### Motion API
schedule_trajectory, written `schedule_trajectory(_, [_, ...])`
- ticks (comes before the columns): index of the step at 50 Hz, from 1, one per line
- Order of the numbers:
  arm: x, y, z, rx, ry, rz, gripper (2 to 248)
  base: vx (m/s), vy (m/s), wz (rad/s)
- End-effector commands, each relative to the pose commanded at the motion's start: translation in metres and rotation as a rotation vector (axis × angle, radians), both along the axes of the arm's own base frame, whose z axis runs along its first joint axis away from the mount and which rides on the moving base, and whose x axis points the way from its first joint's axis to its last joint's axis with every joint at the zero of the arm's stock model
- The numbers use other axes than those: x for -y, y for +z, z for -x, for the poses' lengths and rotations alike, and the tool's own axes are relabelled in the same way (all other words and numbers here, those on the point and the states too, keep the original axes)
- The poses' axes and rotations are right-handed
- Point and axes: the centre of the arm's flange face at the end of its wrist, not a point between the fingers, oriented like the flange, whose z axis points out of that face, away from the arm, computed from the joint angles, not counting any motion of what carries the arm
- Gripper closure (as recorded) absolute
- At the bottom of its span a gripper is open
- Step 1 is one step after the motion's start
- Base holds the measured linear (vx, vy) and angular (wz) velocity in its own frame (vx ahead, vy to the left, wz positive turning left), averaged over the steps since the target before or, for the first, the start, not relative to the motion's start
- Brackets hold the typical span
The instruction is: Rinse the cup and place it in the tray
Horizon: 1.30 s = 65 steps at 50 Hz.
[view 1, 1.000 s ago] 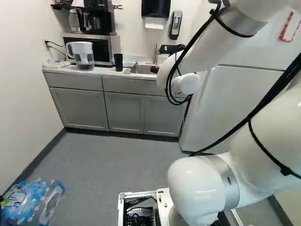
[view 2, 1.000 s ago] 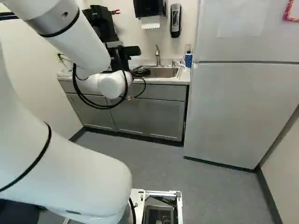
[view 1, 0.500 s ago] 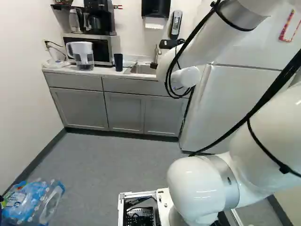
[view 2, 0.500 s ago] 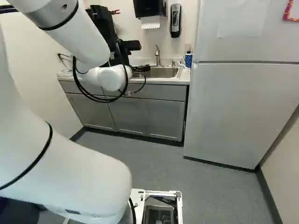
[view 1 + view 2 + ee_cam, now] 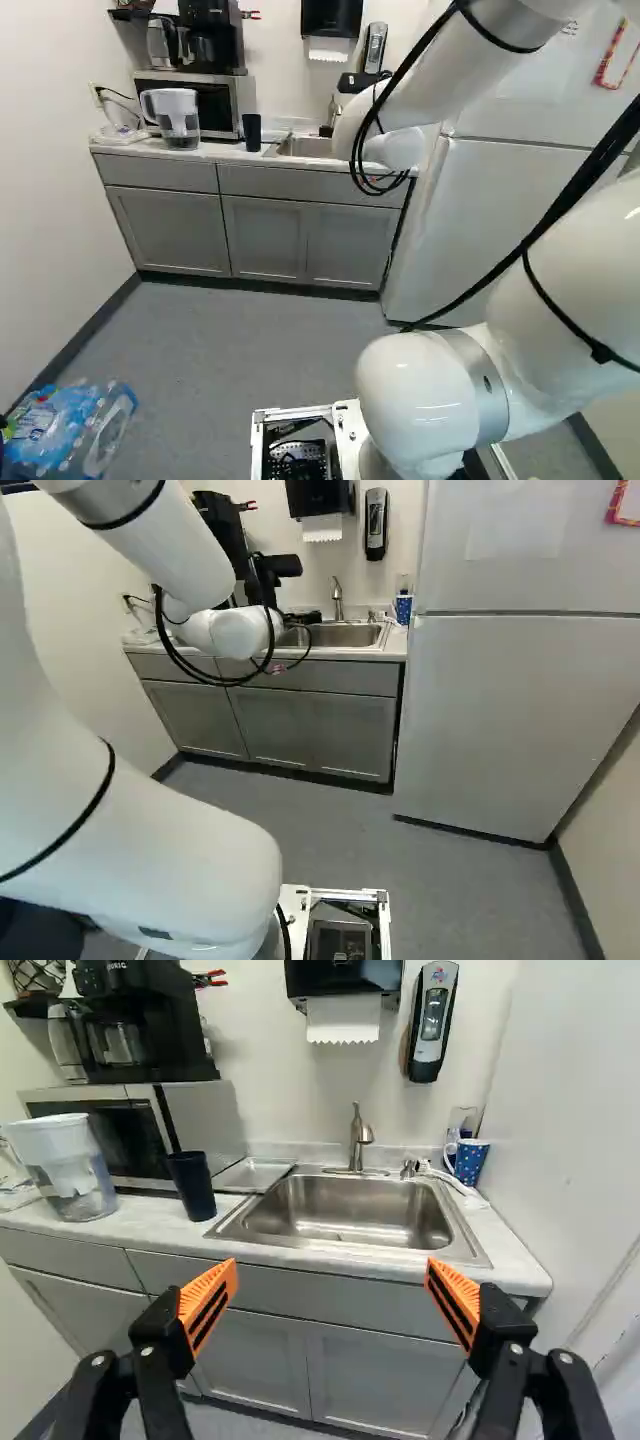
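Wrist view: faces nearby sink [image 5: 345, 1210] along claw [image 5: 303, 617]. Base views: look ahead, downward, from farther behind, left and right; share sink.

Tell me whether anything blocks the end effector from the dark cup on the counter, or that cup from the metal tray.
Nothing visible stands in either path. The open end effector has an unblocked view of the dark cup, which stands right by the metal tray.

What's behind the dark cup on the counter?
Behind the dark cup stands the microwave. The cup covers part of it, so anything small directly behind can't be seen.
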Motion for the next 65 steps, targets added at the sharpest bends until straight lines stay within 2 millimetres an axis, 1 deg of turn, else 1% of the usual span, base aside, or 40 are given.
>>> schedule_trajectory(47, [0.000, 0.044, -0.023, 0.012, 0.000, 0.000, 3, 0.000, 0.000, 0.000])
schedule_trajectory(65, [0.000, 0.063, -0.028, 0.043, 0.000, 0.000, 3, 0.000, 0.000, 0.000])
